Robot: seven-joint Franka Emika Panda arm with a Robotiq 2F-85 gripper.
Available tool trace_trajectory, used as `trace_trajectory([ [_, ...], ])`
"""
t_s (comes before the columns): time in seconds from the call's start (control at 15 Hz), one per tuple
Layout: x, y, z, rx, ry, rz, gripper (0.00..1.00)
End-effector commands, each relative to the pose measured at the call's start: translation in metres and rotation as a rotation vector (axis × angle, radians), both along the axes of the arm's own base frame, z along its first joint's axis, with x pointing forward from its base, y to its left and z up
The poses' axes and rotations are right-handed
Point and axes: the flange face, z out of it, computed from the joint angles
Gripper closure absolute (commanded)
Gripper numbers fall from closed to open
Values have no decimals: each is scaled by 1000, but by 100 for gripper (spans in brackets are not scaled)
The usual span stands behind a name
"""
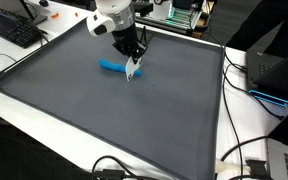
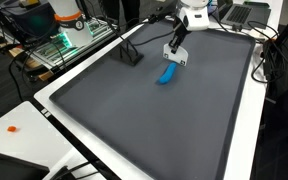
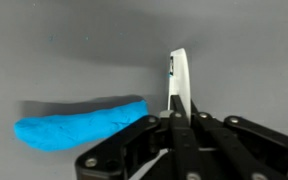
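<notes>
My gripper (image 3: 177, 115) is shut on a thin white piece (image 3: 179, 80) that sticks out past the fingertips. Its far end is close to the dark grey mat (image 3: 74, 45); I cannot tell whether it touches. A blue, soft-looking elongated object (image 3: 79, 125) lies flat on the mat just beside the white piece, apart from the fingers. In both exterior views the gripper (image 1: 134, 62) (image 2: 176, 48) hangs over the far part of the mat, with the white piece (image 1: 133, 71) (image 2: 174, 56) pointing down and the blue object (image 1: 112, 67) (image 2: 167, 75) next to it.
The mat (image 1: 104, 120) covers a white table (image 2: 14, 115). A keyboard (image 1: 14, 30) and a dark box (image 1: 274, 65) with cables (image 1: 239, 150) sit around its edges. A small black stand (image 2: 131, 56) is on the mat's far side. An orange bit (image 2: 12, 128) lies on the white table.
</notes>
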Motion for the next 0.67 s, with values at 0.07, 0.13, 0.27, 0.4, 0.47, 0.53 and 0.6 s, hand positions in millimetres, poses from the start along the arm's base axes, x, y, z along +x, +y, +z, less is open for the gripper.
trace_trajectory([
  [0.07,-5,-13,18,20,-7,-10,99],
  [0.13,-3,-16,22,15,-14,-13,99],
  [0.27,-1,-25,29,1,-30,-20,99],
  [0.4,2,-32,32,-9,-39,-22,99],
  [0.47,3,-35,33,-11,-42,-20,99],
  [0.53,4,-38,33,-12,-43,-18,99],
  [0.6,4,-39,31,-16,-45,-15,99],
])
